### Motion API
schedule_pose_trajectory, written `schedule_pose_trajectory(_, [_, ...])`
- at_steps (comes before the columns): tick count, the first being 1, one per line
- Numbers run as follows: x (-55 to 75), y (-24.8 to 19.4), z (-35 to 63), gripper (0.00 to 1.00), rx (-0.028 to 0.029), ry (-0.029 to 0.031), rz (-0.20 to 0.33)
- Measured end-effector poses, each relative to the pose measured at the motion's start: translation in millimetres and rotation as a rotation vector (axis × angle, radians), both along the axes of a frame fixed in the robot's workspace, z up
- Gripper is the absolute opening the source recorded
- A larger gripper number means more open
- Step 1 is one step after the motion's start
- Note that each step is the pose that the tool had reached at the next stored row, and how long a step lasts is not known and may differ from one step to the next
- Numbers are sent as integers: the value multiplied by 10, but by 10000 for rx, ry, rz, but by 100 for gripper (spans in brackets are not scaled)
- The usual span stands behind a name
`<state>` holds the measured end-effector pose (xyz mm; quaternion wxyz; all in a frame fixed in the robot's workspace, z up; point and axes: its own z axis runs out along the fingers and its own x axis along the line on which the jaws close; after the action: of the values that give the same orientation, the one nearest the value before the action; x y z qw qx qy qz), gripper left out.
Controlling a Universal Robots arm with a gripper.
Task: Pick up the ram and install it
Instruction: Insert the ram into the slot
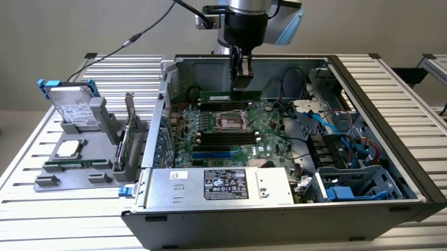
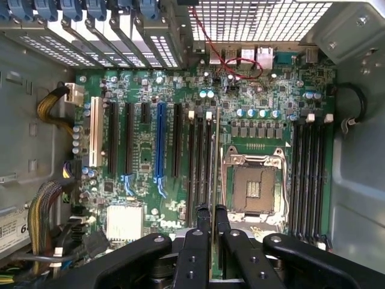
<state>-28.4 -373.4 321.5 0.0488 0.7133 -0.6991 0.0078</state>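
My gripper point(image 1: 242, 82) hangs inside the open computer case point(image 1: 412, 172), shut on the ram point(image 1: 216, 97). The ram is a thin green stick, held level just above the far memory slots point(image 1: 223, 105) of the motherboard point(image 1: 264, 142). In the wrist view the ram point(image 2: 215, 150) shows edge-on as a thin line between the black fingers point(image 2: 200, 235). It runs along the black memory slots point(image 2: 200, 162) beside the empty CPU socket point(image 2: 255, 186). Whether it touches a slot I cannot tell.
A grey fixture point(image 1: 52, 180) at the exterior view's left carries a hard drive point(image 1: 75, 107), a CPU chip point(image 1: 68, 149) and an upright green expansion card point(image 1: 129, 133). The power supply point(image 1: 223, 185) sits at the case front. Cables and a drive cage point(image 1: 353, 180) crowd the right side.
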Motion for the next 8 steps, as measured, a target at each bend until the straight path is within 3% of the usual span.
schedule_pose_trajectory(8, [-8,-64,-144,14,16,41,1])
